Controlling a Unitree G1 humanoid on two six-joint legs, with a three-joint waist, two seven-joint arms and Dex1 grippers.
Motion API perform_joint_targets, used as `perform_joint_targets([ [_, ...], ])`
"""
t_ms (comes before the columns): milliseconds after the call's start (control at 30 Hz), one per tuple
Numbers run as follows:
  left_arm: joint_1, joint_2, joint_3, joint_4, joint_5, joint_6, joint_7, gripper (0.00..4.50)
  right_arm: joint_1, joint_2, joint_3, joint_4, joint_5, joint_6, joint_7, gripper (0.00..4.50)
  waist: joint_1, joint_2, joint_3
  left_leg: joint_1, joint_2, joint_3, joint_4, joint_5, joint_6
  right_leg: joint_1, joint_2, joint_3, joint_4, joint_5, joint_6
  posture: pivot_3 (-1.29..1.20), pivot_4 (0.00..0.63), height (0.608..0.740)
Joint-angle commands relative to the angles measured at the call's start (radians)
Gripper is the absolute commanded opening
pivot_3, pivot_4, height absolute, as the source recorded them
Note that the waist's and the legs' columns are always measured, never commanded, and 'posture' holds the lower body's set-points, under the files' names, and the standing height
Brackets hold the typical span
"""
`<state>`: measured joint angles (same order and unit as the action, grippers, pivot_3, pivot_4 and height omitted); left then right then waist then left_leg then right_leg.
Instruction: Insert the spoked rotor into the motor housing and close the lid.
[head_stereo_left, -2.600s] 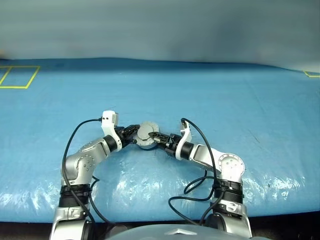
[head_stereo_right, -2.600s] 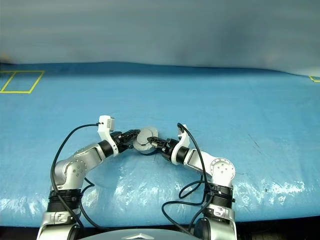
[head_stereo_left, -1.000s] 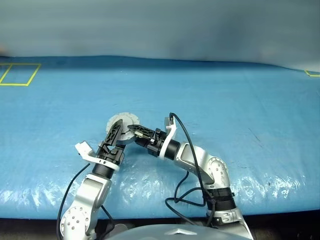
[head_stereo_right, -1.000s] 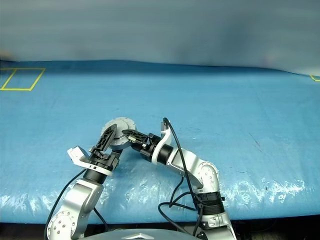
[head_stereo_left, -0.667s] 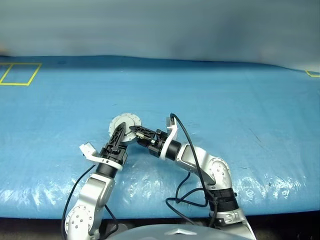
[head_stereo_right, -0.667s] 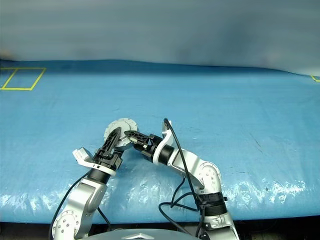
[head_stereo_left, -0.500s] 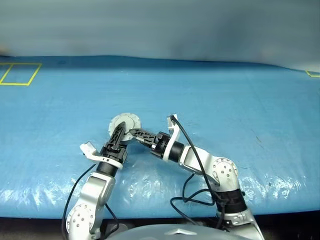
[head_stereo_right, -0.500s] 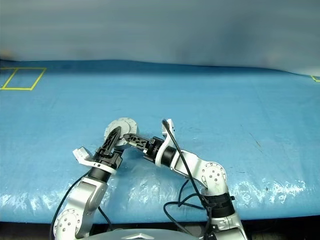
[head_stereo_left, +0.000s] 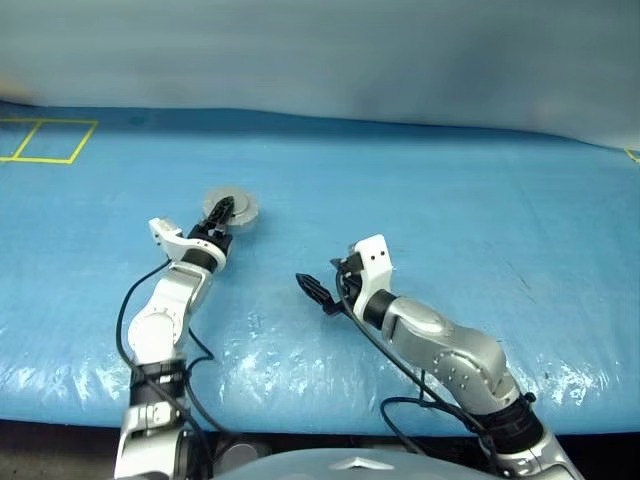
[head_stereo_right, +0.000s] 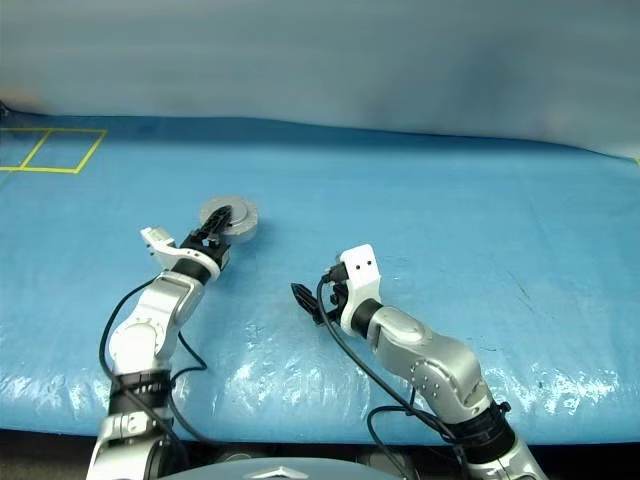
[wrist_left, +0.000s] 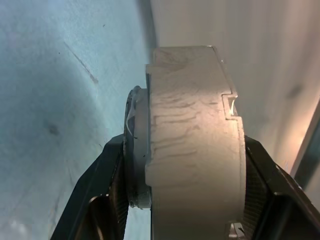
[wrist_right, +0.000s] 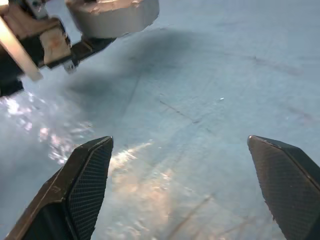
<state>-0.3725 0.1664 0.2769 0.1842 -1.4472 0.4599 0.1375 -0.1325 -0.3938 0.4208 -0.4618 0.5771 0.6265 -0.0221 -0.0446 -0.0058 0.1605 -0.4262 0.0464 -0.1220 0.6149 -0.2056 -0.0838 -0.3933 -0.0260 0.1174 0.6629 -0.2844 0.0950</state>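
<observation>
1. The motor housing (head_stereo_left: 230, 209), lid closed, is held above the blue bench (head_stereo_left: 450, 200), left of centre, nearer the far edge than the near edge.
2. The left end effector (head_stereo_left: 222, 214) pinches the housing between its black fingers.
3. The right end effector (head_stereo_left: 315, 290) hangs spread wide and empty, over the middle of the bench, well apart from the housing.

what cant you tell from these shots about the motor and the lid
- Spoked rotor: whether it sits inside the motor housing; the closed lid and the metal wall cover the inside in every view.
- Housing's far side: left wrist view, cut off by its own body.
- Seam between lid and housing: head views, too small.
- Left gripper contact under the housing: its fingers hide it.
</observation>
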Motion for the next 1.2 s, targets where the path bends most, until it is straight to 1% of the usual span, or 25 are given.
perform_joint_targets([
  [33, -0.147, 0.016, 0.022, 0.146, 0.084, 0.025, -0.106, 2.35, 0.044, 0.022, 0.028, -0.025, -0.193, -0.132, -0.009, 4.5, 0.001, 0.0, 0.0, 0.0, 0.0, 0.0, -0.001, 0.0, 0.0, 0.0, 0.0, 0.0, 0.0, 0.0, 0.0, 0.0, 0.15, 0.74],
  [167, -0.3, 0.019, 0.036, 0.376, 0.212, 0.012, -0.214, 2.35, 0.095, 0.055, 0.028, 0.017, -0.347, -0.208, -0.026, 4.5, 0.0, -0.001, 0.0, -0.001, 0.0, 0.0, -0.001, 0.0, 0.0, 0.0, 0.0, 0.0, -0.001, 0.0, 0.0, 0.0, 0.15, 0.74],
  [233, -0.368, 0.015, 0.027, 0.478, 0.295, -0.011, -0.267, 2.35, 0.115, 0.071, 0.019, 0.037, -0.387, -0.227, -0.017, 4.5, 0.0, -0.001, 0.0, -0.001, 0.0, 0.0, -0.001, 0.0, 0.0, 0.0, 0.0, 0.0, -0.001, 0.0, 0.0, 0.0, 0.15, 0.74],
  [367, -0.459, 0.001, 0.05, 0.646, 0.424, -0.072, -0.297, 2.35, 0.129, 0.093, 0.02, 0.061, -0.465, -0.266, 0.008, 4.5, -0.004, -0.001, 0.001, -0.001, 0.0, 0.0, -0.001, 0.0, 0.0, -0.001, 0.0, -0.001, -0.001, 0.0, 0.0, 0.0, 0.15, 0.74],
  [433, -0.48, -0.002, 0.074, 0.7, 0.457, -0.072, -0.287, 2.35, 0.132, 0.101, 0.02, 0.072, -0.497, -0.274, 0.021, 4.5, -0.009, -0.001, 0.001, -0.001, 0.0, 0.0, -0.001, 0.0, 0.0, -0.001, 0.0, -0.001, -0.001, 0.0, 0.0, 0.0, 0.15, 0.74],
  [500, -0.473, 0.004, 0.085, 0.717, 0.486, -0.037, -0.292, 3.1, 0.139, 0.118, 0.011, 0.08, -0.506, -0.271, 0.035, 4.5, -0.011, -0.001, 0.001, -0.001, 0.0, -0.001, -0.001, 0.0, 0.0, 0.0, 0.0, -0.001, 0.0, 0.0, 0.0, 0.0, 0.15, 0.74],
  [533, -0.46, 0.008, 0.091, 0.711, 0.496, -0.012, -0.299, 3.36, 0.142, 0.126, 0.009, 0.084, -0.513, -0.271, 0.043, 4.5, -0.013, -0.001, 0.001, -0.001, 0.0, -0.001, -0.001, 0.0, 0.0, 0.0, 0.0, -0.001, 0.0, 0.0, 0.0, 0.0, 0.15, 0.74],
  [600, -0.43, 0.015, 0.105, 0.688, 0.516, 0.022, -0.294, 4.03, 0.145, 0.14, 0.006, 0.092, -0.526, -0.271, 0.055, 4.5, -0.015, -0.001, 0.0, 0.0, 0.0, -0.001, -0.001, 0.0, -0.001, 0.0, 0.0, -0.001, 0.001, 0.0, 0.0, 0.0, 0.15, 0.74],
  [633, -0.406, 0.02, 0.111, 0.663, 0.52, 0.051, -0.289, 4.37, 0.144, 0.149, 0.004, 0.097, -0.527, -0.267, 0.063, 4.5, -0.019, -0.001, 0.0, 0.0, 0.0, -0.001, -0.001, 0.0, -0.001, 0.001, 0.0, -0.001, 0.001, 0.0, 0.0, 0.0, 0.15, 0.74],
  [667, -0.38, 0.023, 0.114, 0.631, 0.524, 0.082, -0.283, 4.47, 0.144, 0.156, 0.003, 0.098, -0.53, -0.262, 0.071, 4.5, -0.023, 0.0, 0.0, 0.001, 0.0, -0.001, -0.001, 0.0, -0.001, 0.002, 0.0, 0.0, 0.001, 0.0, 0.0, 0.0, 0.15, 0.74],
  [733, -0.286, 0.034, 0.118, 0.519, 0.524, 0.173, -0.243, 4.47, 0.14, 0.174, 0.002, 0.108, -0.536, -0.262, 0.084, 4.5, -0.03, 0.0, 0.0, 0.007, 0.0, -0.001, -0.002, 0.0, -0.001, 0.006, 0.0, 0.0, 0.002, 0.0, -0.001, 0.0, 0.15, 0.74],
  [800, -0.161, 0.052, 0.119, 0.369, 0.512, 0.284, -0.191, 4.47, 0.136, 0.191, 0.001, 0.116, -0.536, -0.261, 0.101, 4.5, -0.036, 0.0, -0.001, 0.015, 0.0, -0.001, -0.004, 0.0, 0.0, 0.013, 0.0, 0.0, 0.002, -0.001, -0.002, 0.0, 0.15, 0.74],
  [833, -0.101, 0.056, 0.127, 0.292, 0.497, 0.334, -0.166, 4.47, 0.135, 0.197, 0.001, 0.12, -0.533, -0.258, 0.113, 4.5, -0.038, 0.001, -0.001, 0.016, 0.001, -0.001, -0.005, -0.002, 0.004, 0.014, 0.0, 0.0, 0.002, -0.001, -0.002, 0.0, 0.15, 0.74],
  [900, 0.014, 0.071, 0.132, 0.145, 0.48, 0.422, -0.128, 4.47, 0.133, 0.209, -0.003, 0.126, -0.521, -0.249, 0.139, 4.5, -0.041, 0.002, -0.002, 0.019, 0.001, 0.0, -0.004, -0.002, 0.004, 0.017, 0.0, 0.001, 0.003, -0.001, -0.002, 0.0, 0.15, 0.74],
  [967, 0.137, 0.105, 0.102, -0.012, 0.505, 0.476, -0.118, 4.47, 0.13, 0.214, -0.005, 0.133, -0.52, -0.244, 0.165, 4.5, -0.041, 0.002, -0.003, 0.025, 0.001, 0.0, -0.005, -0.003, 0.004, 0.022, 0.0, 0.001, 0.004, -0.002, -0.002, 0.0, 0.15, 0.74],
  [1000, 0.191, 0.126, 0.074, -0.083, 0.525, 0.491, -0.13, 4.47, 0.129, 0.215, -0.006, 0.135, -0.519, -0.241, 0.177, 4.5, -0.041, 0.002, -0.004, 0.029, 0.001, 0.0, -0.005, -0.003, 0.004, 0.025, 0.0, 0.001, 0.004, -0.004, 0.001, 0.0, 0.15, 0.74],
  [1067, 0.318, 0.204, -0.039, -0.243, 0.621, 0.449, -0.209, 4.47, 0.128, 0.217, -0.01, 0.145, -0.521, -0.234, 0.196, 4.5, -0.041, 0.002, -0.004, 0.034, 0.001, 0.001, -0.005, -0.003, 0.004, 0.028, 0.0, 0.002, 0.004, -0.006, 0.001, 0.0, 0.15, 0.74],
  [1133, 0.438, 0.297, -0.17, -0.38, 0.772, 0.315, -0.3, 4.47, 0.13, 0.217, -0.013, 0.157, -0.529, -0.237, 0.206, 4.5, -0.043, 0.003, -0.006, 0.035, 0.001, 0.003, -0.005, -0.003, 0.004, 0.028, 0.0, 0.004, 0.004, -0.007, -0.004, 0.0, 0.15, 0.74],
  [1200, 0.516, 0.308, -0.207, -0.47, 0.855, 0.199, -0.321, 4.47, 0.137, 0.227, -0.022, 0.163, -0.525, -0.242, 0.21, 4.5, -0.038, 0.003, -0.006, 0.037, 0.001, 0.006, -0.005, -0.003, 0.004, 0.026, -0.001, 0.006, 0.004, -0.007, -0.005, 0.0, 0.15, 0.74],
])
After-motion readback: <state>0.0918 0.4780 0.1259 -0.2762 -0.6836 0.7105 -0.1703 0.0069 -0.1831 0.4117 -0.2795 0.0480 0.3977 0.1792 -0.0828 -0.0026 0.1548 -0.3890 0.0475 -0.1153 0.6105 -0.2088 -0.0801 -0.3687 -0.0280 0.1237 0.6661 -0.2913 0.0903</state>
